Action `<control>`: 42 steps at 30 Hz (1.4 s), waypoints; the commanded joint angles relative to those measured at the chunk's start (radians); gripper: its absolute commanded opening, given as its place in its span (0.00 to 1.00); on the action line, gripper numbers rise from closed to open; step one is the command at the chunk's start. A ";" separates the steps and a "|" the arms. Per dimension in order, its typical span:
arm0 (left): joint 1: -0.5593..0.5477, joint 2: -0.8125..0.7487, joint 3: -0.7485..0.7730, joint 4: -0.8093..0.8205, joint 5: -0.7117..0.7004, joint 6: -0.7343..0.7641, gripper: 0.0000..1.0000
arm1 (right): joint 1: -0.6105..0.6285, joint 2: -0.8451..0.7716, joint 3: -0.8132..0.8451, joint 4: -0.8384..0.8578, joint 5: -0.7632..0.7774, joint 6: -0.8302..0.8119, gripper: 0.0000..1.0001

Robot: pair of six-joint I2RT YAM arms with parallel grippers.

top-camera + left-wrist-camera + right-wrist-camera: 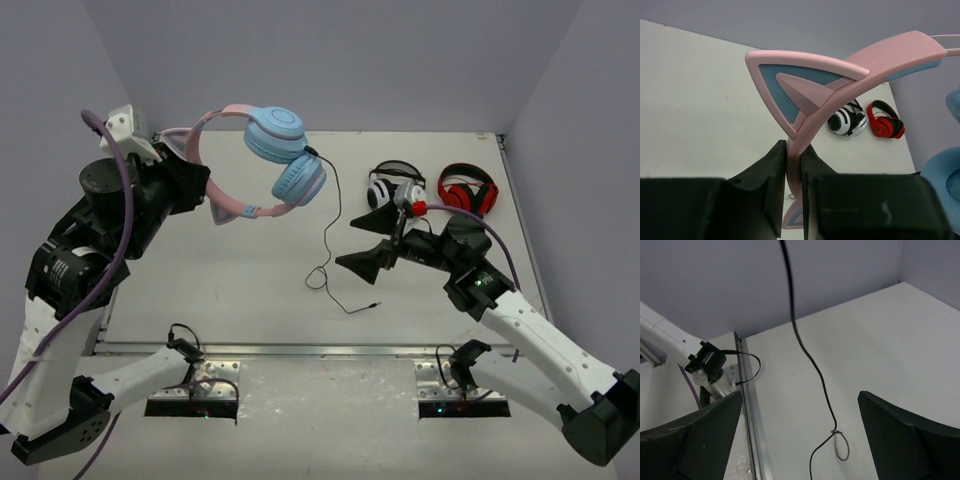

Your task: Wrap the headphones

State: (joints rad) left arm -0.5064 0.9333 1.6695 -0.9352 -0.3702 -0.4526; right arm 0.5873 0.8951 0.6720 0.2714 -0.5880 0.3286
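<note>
My left hand [794, 167] pinches the pink headband [890, 55] of the headphones [272, 135] just below a cat ear, holding them up above the surface [250, 290]. The band looks like stiff, smooth plastic, light enough for this pinch, though I judge it could swivel under the weight of the blue cups [298, 180]. The thin black cable [327, 225] hangs limp from a cup and trails onto the surface. It will flop and kink easily. My right hand [358, 243] is spread wide beside it, holding nothing. I'd take the cable at its hanging middle.
</note>
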 commanded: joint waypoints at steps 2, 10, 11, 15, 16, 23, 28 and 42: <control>-0.009 -0.010 0.016 0.105 0.017 -0.031 0.00 | 0.002 -0.041 0.040 -0.003 0.092 -0.007 0.97; -0.007 -0.016 -0.016 0.124 0.063 -0.051 0.00 | 0.002 0.131 0.130 -0.026 0.115 -0.066 0.97; -0.009 -0.016 -0.016 0.124 0.068 -0.052 0.01 | 0.002 0.146 0.144 -0.023 0.129 -0.069 0.97; -0.009 -0.019 -0.016 0.134 0.059 -0.064 0.00 | 0.002 0.229 0.159 0.026 0.096 -0.039 0.91; -0.007 -0.022 -0.017 0.136 0.051 -0.069 0.00 | 0.003 0.237 0.149 0.052 0.068 -0.020 0.83; -0.007 -0.018 -0.024 0.142 -0.006 -0.080 0.00 | 0.002 0.242 -0.077 0.412 -0.067 0.199 0.76; -0.007 -0.011 -0.028 0.137 -0.003 -0.086 0.00 | 0.002 0.238 -0.091 0.486 -0.089 0.221 0.72; -0.007 -0.004 -0.063 0.168 -0.045 -0.069 0.00 | 0.002 0.302 -0.031 0.341 0.054 0.101 0.01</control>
State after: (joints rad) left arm -0.5064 0.9325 1.5852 -0.8997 -0.3782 -0.5030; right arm 0.5900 1.2369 0.6216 0.6113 -0.5888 0.4618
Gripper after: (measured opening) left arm 0.120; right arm 0.023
